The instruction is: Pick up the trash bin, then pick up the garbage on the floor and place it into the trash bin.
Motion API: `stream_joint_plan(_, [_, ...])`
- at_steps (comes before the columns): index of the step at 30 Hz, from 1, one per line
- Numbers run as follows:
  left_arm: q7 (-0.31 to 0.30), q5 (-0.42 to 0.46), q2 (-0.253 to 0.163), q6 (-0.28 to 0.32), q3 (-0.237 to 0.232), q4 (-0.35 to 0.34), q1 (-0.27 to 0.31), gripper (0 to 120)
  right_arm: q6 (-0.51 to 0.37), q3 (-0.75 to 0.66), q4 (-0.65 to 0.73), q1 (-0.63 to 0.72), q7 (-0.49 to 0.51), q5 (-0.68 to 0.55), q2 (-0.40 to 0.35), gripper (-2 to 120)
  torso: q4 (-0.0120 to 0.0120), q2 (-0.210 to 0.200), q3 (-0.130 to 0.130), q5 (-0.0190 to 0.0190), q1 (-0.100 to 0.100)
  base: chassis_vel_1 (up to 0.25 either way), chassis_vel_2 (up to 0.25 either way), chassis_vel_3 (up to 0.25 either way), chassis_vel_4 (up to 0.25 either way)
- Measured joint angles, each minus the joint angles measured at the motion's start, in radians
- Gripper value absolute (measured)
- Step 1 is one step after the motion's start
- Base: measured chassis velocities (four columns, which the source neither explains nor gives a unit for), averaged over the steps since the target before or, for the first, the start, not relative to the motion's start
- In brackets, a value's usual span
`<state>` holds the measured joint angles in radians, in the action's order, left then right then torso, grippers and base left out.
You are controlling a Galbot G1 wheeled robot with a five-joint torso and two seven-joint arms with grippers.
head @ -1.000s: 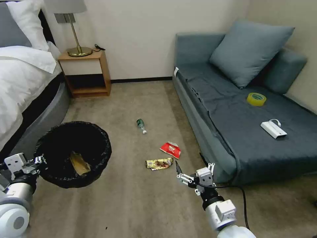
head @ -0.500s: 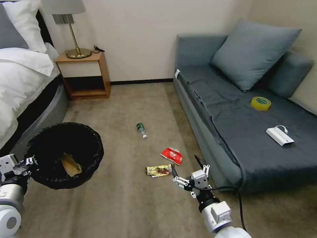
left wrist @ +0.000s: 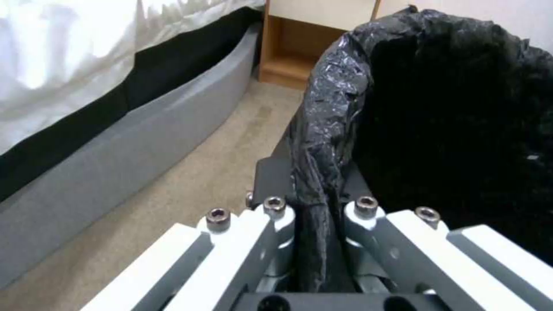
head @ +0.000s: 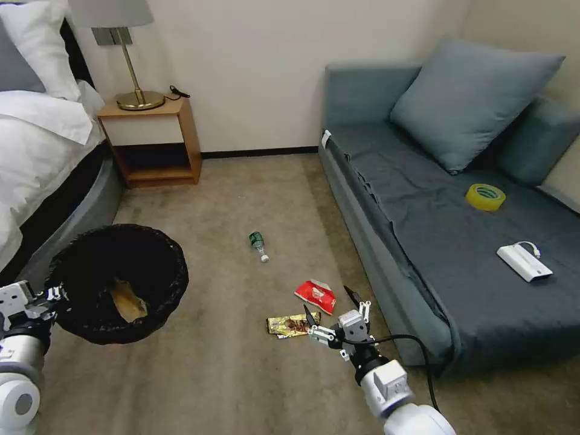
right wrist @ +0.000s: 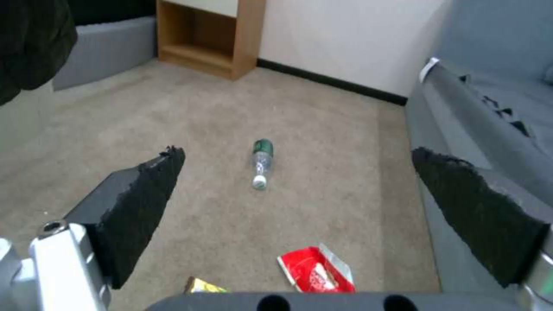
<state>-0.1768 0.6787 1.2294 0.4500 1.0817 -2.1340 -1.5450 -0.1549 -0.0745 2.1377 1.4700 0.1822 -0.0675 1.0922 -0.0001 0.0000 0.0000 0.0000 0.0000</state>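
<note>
My head camera looks into the round bin lined with crinkled black plastic (head: 118,281) and finds a flat brown paper pouch (head: 127,300) at its bottom; my left wrist camera sees my left claw (left wrist: 318,203) clamped on the bag-wrapped rim. My right claw (head: 329,309) hangs wide open, empty, well above the carpet on the near side of the shiny gold-brown wrapper (head: 292,324) and red-and-white snack packet (head: 316,295). The small green-labelled bottle (right wrist: 262,163) lies farther ahead.
</note>
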Motion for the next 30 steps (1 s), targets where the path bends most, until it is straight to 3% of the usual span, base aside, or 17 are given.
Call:
stream_joint_plan(12, [0.023, -0.034, 0.010, -0.009, -0.014, 0.032, 0.016, 4, -0.022, 0.143, -0.145, -0.219, 0.023, -0.113, -0.100, 100, 0.0001, 0.000, 0.000, -0.0001, 0.000, -0.079, 0.087, 0.086, -0.084])
stream_joint_plan(15, [0.037, -0.049, 0.013, -0.017, -0.019, 0.044, 0.019, 4, -0.022, 0.224, -0.226, -0.340, 0.031, -0.162, -0.130, 100, 0.0001, 0.000, 0.000, 0.0001, 0.000, -0.069, 0.091, 0.065, -0.075])
stream_joint_plan(23, [0.058, -0.064, 0.014, -0.037, -0.017, 0.057, 0.018, 4, -0.018, 0.360, -0.383, -0.526, 0.026, -0.228, -0.136, 100, 0.0003, 0.000, 0.000, -0.0001, 0.000, -0.051, 0.056, 0.053, -0.046])
stream_joint_plan(30, [0.079, -0.095, 0.017, -0.053, -0.034, 0.049, 0.013, 4, 0.045, 0.431, -0.617, -0.639, -0.076, -0.225, -0.143, 100, -0.0001, 0.000, 0.000, 0.0001, 0.000, -0.034, 0.020, 0.040, -0.032])
